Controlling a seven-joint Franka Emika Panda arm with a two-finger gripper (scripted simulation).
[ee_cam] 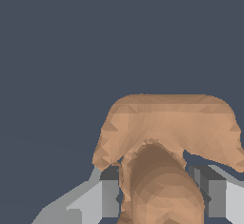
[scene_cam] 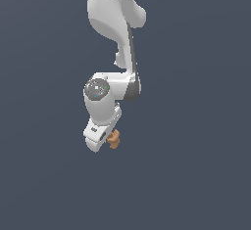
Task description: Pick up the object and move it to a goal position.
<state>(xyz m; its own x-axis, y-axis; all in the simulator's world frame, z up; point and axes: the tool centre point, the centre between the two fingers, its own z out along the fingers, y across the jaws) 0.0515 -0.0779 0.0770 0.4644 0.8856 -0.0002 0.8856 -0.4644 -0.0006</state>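
Flat slate-blue background fills both views, with no edge, seam or marking on it; whether it is a worktop or floor cannot be told.

Exterior view: the white arm [scene_cam: 115, 23] enters at the top centre of the frame and descends to a grey-capped wrist joint [scene_cam: 97, 88] just left of centre. Below the joint, the claw [scene_cam: 109, 139] points down and slightly toward the lower right of the frame. The orange-brown piece [scene_cam: 114, 139] sits at the claw's tip, on its right side, a little below the frame's centre. It is much smaller than the claw and shows stubby lobes.

Wrist view: the piece [ee_cam: 167, 137] occupies the lower right part of the frame, with a broad arched lobe across the top and a rounded lobe projecting toward the camera. One grey finger [ee_cam: 107, 197] touches the piece on one side and a second finger [ee_cam: 214, 194] touches it on the other. The claw is clamped on the piece.
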